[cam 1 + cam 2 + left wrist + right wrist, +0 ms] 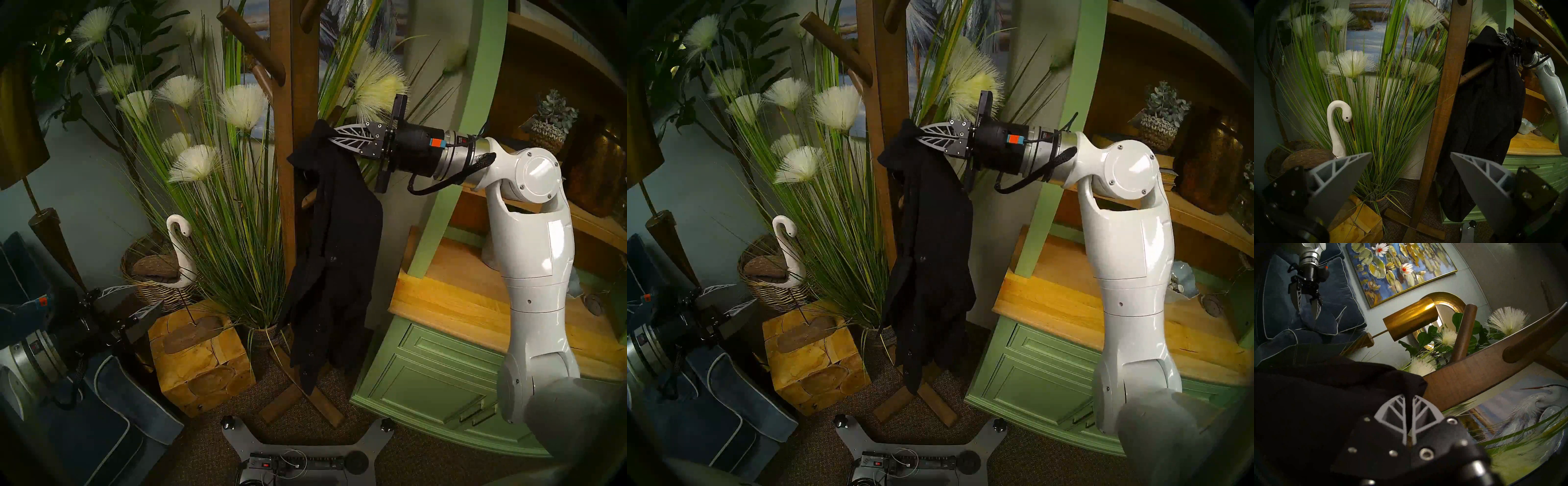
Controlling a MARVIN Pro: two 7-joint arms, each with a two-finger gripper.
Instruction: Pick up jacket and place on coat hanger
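Jacket (334, 237) hangs beside coat hanger (283, 163) post, top bunched by a peg; right gripper (334, 137) jaws clamped on its collar. Left gripper (135, 307) jaws spread, empty, low near cushions.

The right arm rises from low on the right, bends at the elbow and reaches level toward the left, its gripper (334, 135) with fingers pressed together at the tips. The left gripper (135, 302) sits low on the left, fingers spread apart.
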